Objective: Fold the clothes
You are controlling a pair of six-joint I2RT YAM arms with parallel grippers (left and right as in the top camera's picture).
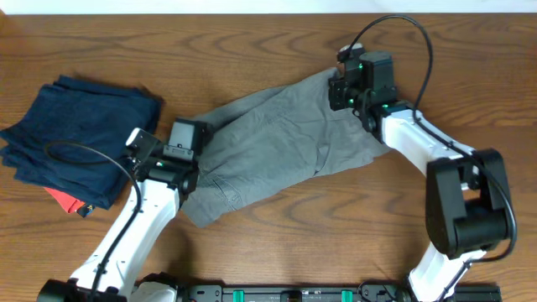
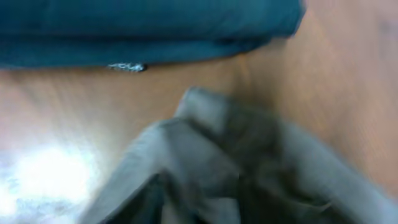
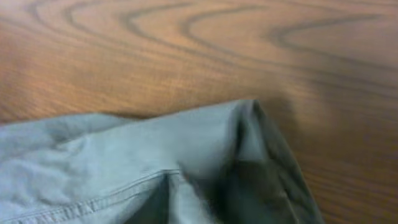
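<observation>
Our left claw (image 1: 185, 162) and right claw (image 1: 339, 91) sit at opposite ends of the grey shorts (image 1: 268, 143); we cannot tell whether either grips.

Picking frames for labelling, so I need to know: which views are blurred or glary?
Overhead: sharp, evenly lit, grey shorts clear. Left wrist: heavily blurred, shorts and navy garments smeared, a bright glare patch on the table at lower left. Right wrist: soft, nearest cloth out of focus, wood grain readable.
</observation>
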